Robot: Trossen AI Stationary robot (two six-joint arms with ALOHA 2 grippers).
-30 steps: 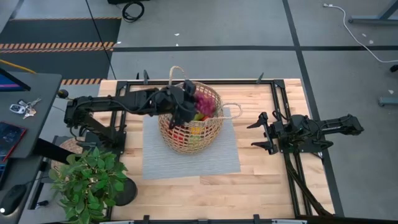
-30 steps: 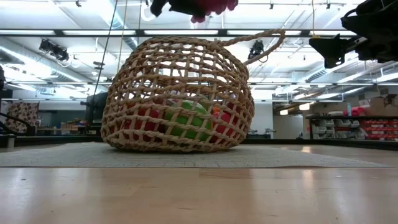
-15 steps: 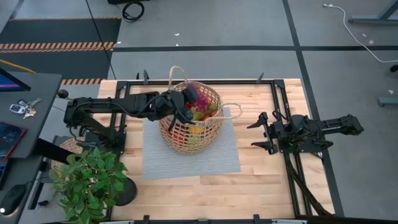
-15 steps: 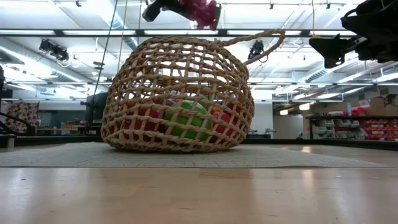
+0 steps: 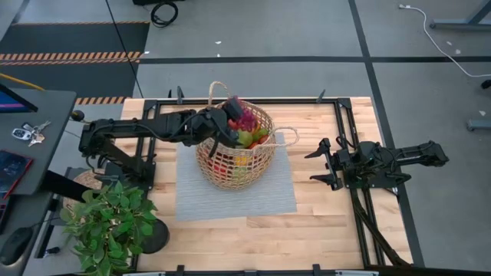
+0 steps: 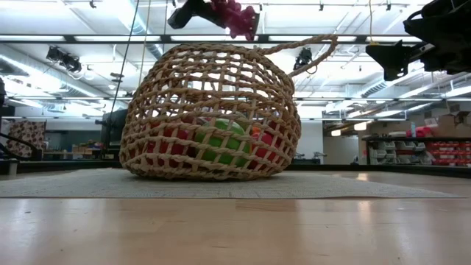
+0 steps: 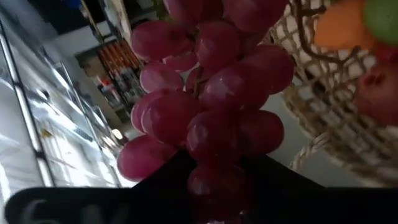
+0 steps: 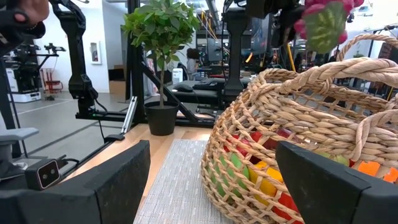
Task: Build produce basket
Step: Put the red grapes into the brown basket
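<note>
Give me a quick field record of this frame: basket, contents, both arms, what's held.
basket: wicker, on grey mat
contents: red, green, orange, yellow produce inside
left pincer: above basket rim, shut on grapes
grapes: dark-red bunch, not yet in the basket
right pincer: open, empty, parked right of the basket
plant: at table's near-left corner

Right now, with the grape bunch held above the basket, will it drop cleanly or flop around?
The grape bunch looks lumpy and loosely clustered, so it will probably dangle and swing from the left end effector. Dropped, it should settle among the produce rather than roll; the basket walls look tall enough to contain it.
</note>
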